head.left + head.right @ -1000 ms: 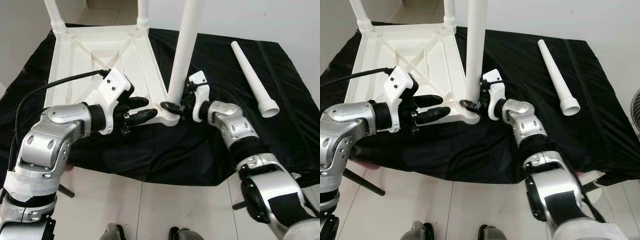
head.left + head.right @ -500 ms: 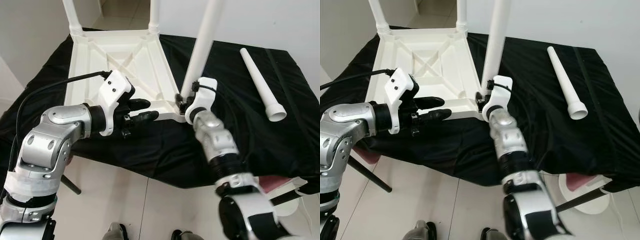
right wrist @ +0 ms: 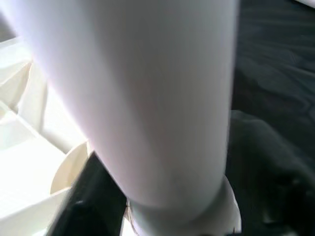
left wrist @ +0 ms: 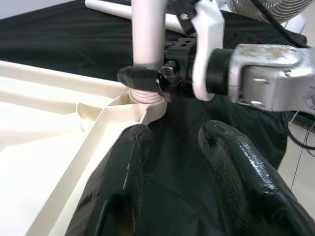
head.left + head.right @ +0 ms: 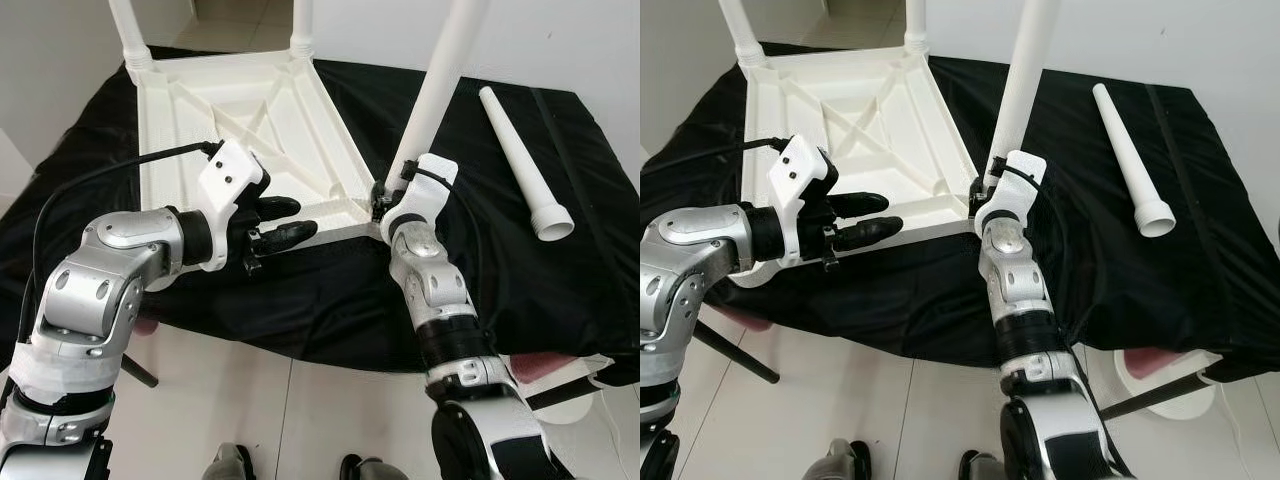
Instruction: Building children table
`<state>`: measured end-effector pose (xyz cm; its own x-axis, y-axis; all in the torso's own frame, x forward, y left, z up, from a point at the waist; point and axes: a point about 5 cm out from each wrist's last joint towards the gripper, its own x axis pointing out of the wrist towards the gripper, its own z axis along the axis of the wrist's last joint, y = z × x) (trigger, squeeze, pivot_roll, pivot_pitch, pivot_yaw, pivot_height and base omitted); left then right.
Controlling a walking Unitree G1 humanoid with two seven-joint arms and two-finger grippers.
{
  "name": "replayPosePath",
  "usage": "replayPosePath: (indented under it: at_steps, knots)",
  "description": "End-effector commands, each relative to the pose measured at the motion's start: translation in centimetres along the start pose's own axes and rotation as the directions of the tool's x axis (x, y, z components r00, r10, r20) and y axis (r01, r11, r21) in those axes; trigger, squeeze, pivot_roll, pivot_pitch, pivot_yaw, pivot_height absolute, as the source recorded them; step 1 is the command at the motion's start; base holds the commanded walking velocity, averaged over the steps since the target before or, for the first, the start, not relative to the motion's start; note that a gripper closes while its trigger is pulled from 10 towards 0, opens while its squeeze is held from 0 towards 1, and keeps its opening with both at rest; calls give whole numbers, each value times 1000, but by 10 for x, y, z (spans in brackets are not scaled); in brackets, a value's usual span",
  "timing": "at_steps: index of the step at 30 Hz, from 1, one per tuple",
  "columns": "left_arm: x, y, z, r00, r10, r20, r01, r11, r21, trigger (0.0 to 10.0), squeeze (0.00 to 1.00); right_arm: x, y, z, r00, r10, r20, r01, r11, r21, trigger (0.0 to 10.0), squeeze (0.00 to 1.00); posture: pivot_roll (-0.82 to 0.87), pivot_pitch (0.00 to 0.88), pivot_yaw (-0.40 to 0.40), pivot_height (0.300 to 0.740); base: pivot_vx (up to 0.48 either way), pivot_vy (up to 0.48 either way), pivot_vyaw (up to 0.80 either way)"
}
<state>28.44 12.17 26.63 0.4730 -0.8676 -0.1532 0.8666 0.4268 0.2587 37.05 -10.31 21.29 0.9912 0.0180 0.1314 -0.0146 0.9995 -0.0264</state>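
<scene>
The right tool (image 4: 147,78) pinches the base of a white leg (image 5: 432,95) standing tilted in the near corner socket of the upturned tabletop (image 5: 230,110). The left tool (image 5: 285,222), fingers spread, hovers empty above the tabletop's near edge. A loose leg (image 5: 520,165) lies apart on the black-draped surface (image 5: 560,280).

You are seeing the three standing legs running off the top edge, the near one (image 5: 432,85) included. The right gripper (image 4: 147,78) is closing around that leg's base, its far finger hiding behind it. The socket's thread is blurring out.
</scene>
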Motion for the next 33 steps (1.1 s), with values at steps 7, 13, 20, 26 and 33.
replayPosePath:
  at_steps: [7, 13, 20, 26, 33]
  knots:
    - [0, 10, -2, 989, 147, 4, -147, 989, 9, 10000, 0, -13, -1, 24, 985, 46, 167, -45, 999, -12, 10000, 0, 10, 186, -1, 740, 0, 0, 0]
    - [-7, 25, -2, 962, 272, 11, -272, 962, -17, 10000, 0, -48, -20, 35, 963, 49, 264, -34, 998, -61, 10000, 0, -3, 186, 3, 740, 0, 0, 0]
    - [-25, 42, -7, 906, 424, 4, -423, 904, -62, 10000, 0, -88, -27, 4, 978, 107, 179, -83, 987, -138, 10000, 0, -16, 174, 6, 740, 0, 0, 0]
    - [-48, 49, -29, 836, 539, -98, -543, 839, -16, 10000, 0, -107, -12, -15, 940, 312, 135, -280, 937, -210, 10000, 0, -25, 153, 12, 740, 0, 0, 0]
    - [-72, 37, -62, 815, 498, -297, -490, 865, 107, 10000, 0, -105, 7, -10, 892, 432, 134, -398, 890, -221, 10000, 0, -13, 134, 2, 740, 0, 0, 0]
